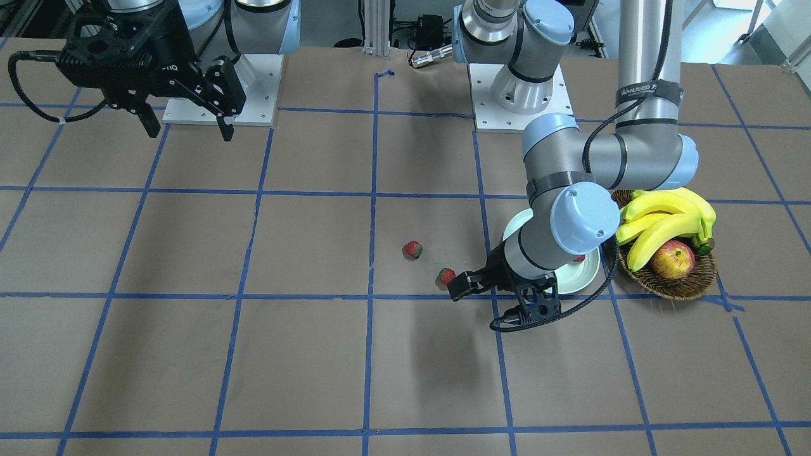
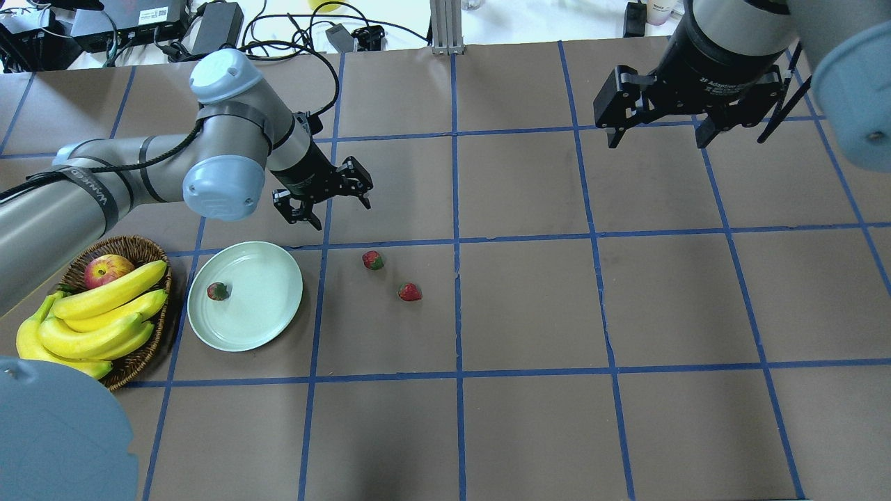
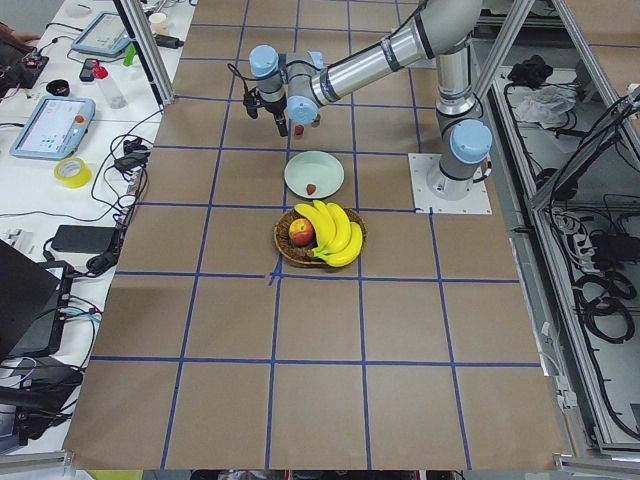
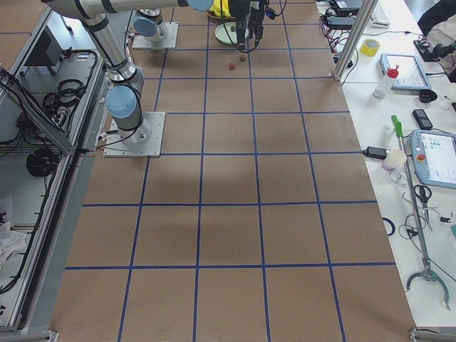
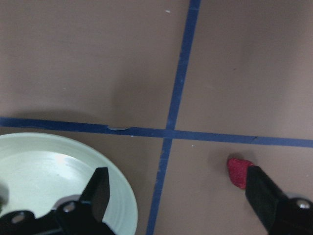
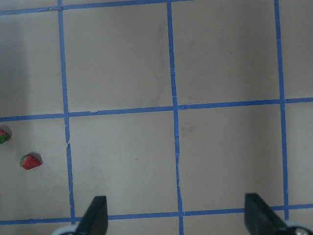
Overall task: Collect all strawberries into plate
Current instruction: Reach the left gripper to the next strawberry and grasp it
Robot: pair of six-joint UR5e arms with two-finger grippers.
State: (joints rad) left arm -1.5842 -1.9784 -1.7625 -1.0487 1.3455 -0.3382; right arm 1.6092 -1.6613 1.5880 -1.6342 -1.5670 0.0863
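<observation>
Hovering over the brown counter (image 2: 529,306), the left gripper (image 2: 342,216) has its two fingers wide apart, with nothing between them. All the clock places here are read from the overhead view.

The plate (image 2: 268,306) lies at 8 o'clock from this gripper. One strawberry (image 2: 217,291) sits inside the plate, near its 9 o'clock rim. Two more lie bare on the counter. The near strawberry (image 2: 373,260) is at 5 o'clock from the left gripper, close by. The far strawberry (image 2: 410,292) is at 4 o'clock from the near one, a little apart from it. In the left wrist view, a red bit of berry (image 5: 238,172) peeks out just beside one finger, low in the picture.

The right gripper (image 2: 656,145) hangs high at 2 o'clock from the berries, well apart from them. Its fingers are spread too, and it holds nothing.

The basket (image 2: 143,247) with the bananas (image 2: 104,313) and the apple (image 2: 106,269) is at 9 o'clock from the plate. It is not part of this job.

I think one berry of three is done, and the job now is to fetch the second. The left gripper should slide toward 5 o'clock and come down with one finger on each side of the near strawberry. Then it should close softly. The berry is tiny and round, so a bump could roll it away.
</observation>
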